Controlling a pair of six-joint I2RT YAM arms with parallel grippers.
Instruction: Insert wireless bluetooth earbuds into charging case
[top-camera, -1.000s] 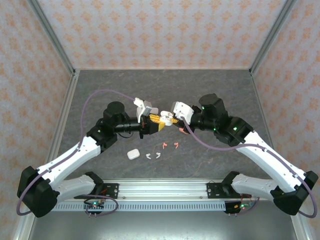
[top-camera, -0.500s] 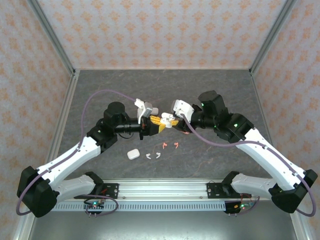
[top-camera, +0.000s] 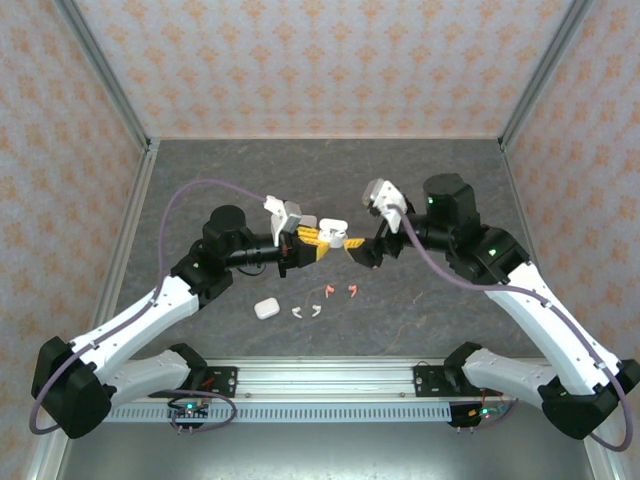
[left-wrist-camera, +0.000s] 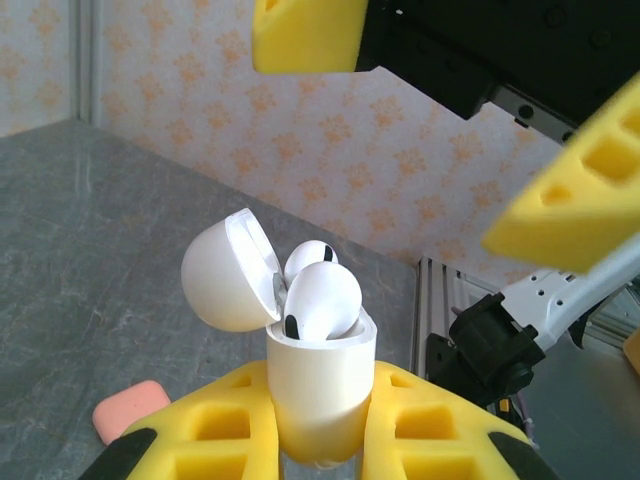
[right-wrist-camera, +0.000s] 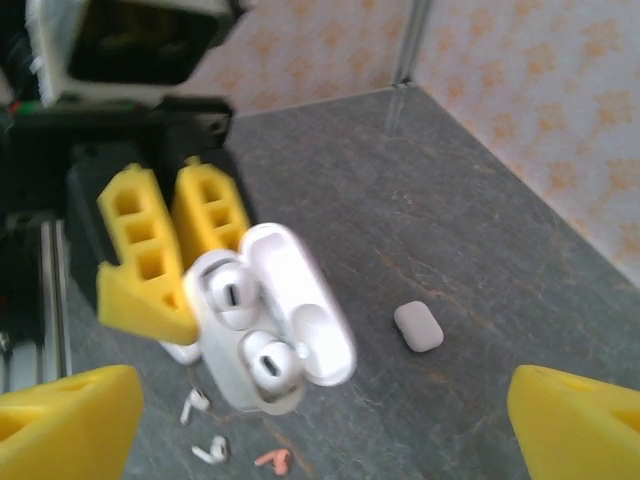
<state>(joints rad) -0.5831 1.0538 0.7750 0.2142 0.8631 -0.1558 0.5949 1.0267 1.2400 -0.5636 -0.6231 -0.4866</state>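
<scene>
Grey stone-patterned table (top-camera: 400, 325) between orange-flowered walls (top-camera: 320, 70). From above: left gripper (top-camera: 318, 238) and right gripper (top-camera: 358, 250) nose to nose over the middle, a white case (top-camera: 333, 232) jutting from the left one toward the right one, long axis running across the table, contents too small to tell. Nearer the bases, loose on the table: a closed case (top-camera: 265, 309), two white earbuds (top-camera: 297, 312), two pink earbuds (top-camera: 329, 291), all well apart from the held case. Sharper from the left wrist: yellow fingers (left-wrist-camera: 430, 420) clamped on the case body, upright, mouth up, lid (left-wrist-camera: 225, 275) tipped back to the left, two seated earbuds (left-wrist-camera: 322, 295) close together with rounded heads rising above the rim. Beyond, yellow fingers of the right gripper set wide apart at the top and right edges, touching nothing. Low at left, a pink rounded piece (left-wrist-camera: 130, 410) on the table, hard to identify. From the right wrist: own fingers (right-wrist-camera: 60, 420) in the bottom corners, spread wide, empty; case tilted with its open face to the lens, lid lying back to the right, both sockets filled; a small pale case (right-wrist-camera: 418, 327) on the table beyond, to the right in that view.
</scene>
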